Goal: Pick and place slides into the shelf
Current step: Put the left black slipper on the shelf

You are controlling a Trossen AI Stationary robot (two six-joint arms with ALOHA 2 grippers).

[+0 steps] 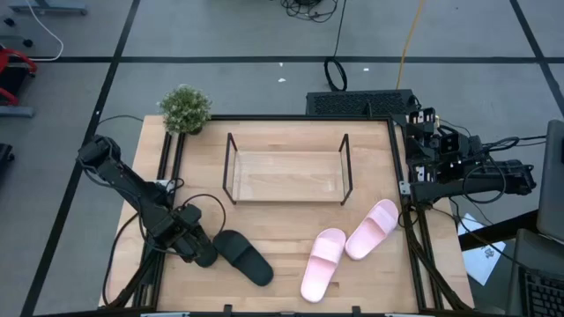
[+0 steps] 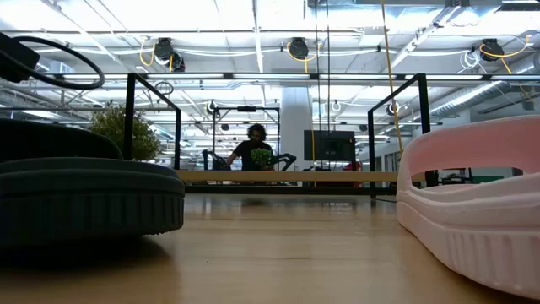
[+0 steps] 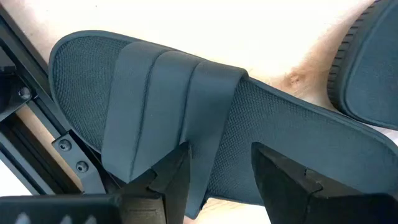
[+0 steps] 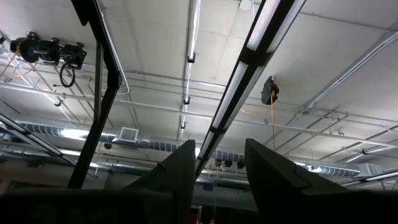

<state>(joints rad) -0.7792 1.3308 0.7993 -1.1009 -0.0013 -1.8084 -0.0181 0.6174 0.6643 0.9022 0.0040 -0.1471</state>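
Observation:
Two black slides lie near the table's near-left corner. One (image 3: 186, 118) is under my left gripper (image 3: 221, 155) and hidden by the arm in the high view. The other (image 1: 244, 256) lies just to its right. My left gripper (image 1: 201, 253) is open, pointing down over the first slide, one finger by its strap's edge (image 3: 208, 112) and the other over the footbed. Two pink slides (image 1: 322, 262) (image 1: 372, 229) lie sole-down toward the near right. The shelf (image 1: 286, 167) stands at the table's far middle. My right gripper (image 4: 217, 152) is open, resting at the right edge and pointing at the ceiling. My left gripper stands over the black slide from above, fingers across the sandal beside the strap's edge (image 3: 199, 140). Whether a fingertip (image 3: 177, 168) touches the strap or the footbed, I cannot tell.
A small potted plant (image 1: 185, 108) sits at the far-left corner. Black frame rails (image 1: 167, 176) run along the table's left and right sides. Bare wood lies between the shelf and the slides. A person (image 2: 253, 148) shows far behind the table.

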